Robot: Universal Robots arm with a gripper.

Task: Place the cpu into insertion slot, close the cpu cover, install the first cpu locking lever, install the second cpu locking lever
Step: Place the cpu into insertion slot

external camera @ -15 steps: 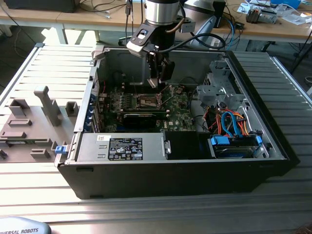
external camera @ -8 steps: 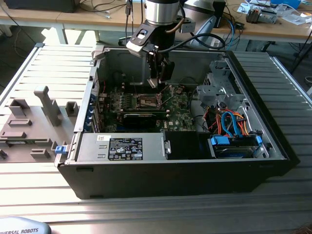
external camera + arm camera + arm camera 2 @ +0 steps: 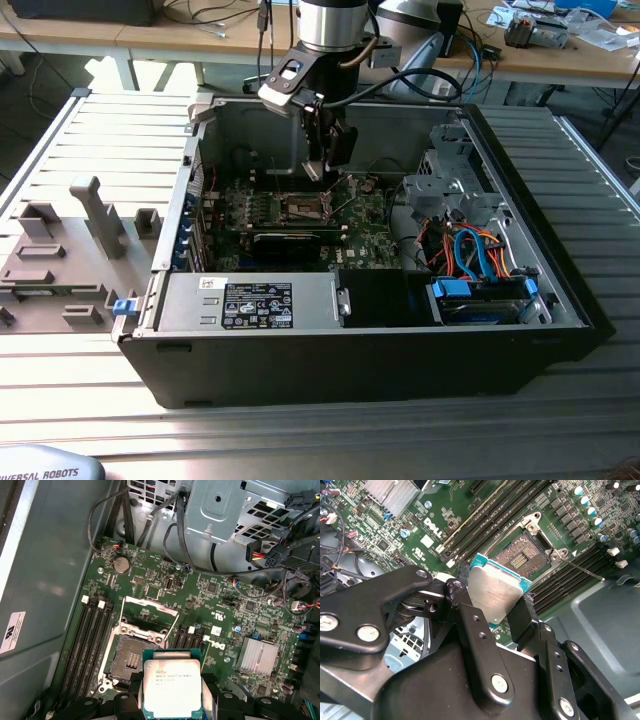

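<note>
A ribbed metal worktop [image 3: 90, 130] carried an open computer case [image 3: 350, 370] lying on its side. Grey plastic fixtures [image 3: 100, 215] sat on the worktop well away from the claw, toward the exterior view's left. Wooden desks [image 3: 200, 40] strewn with cables stood behind the case.

The arm reached down into the case, and the claw [image 3: 330, 165] hung over the green motherboard [image 3: 215, 595]. Its two black fingers [image 3: 465, 610] were drawn in only as far as the chip's width, pinching the cpu [image 3: 172, 685] by opposite edges. The cpu's dull silver top faced the first wrist camera.

The cpu was held above the board, not yet seated. The insertion slot [image 3: 131, 657] lay just beside and below the claw, its dark contact field bare. Past the slot from the claw, the cpu cover [image 3: 150, 615] stood raised and open on its hinge. A thin locking lever [image 3: 585, 571] stuck out unlatched from the socket's corner.

Long black memory slots [image 3: 92, 635] flanked the socket close to the claw. A finned heatsink [image 3: 257, 657] sat near it on the board. A coin cell battery [image 3: 120, 564] and a metal drive cage [image 3: 450, 170] lay farther off.
</note>
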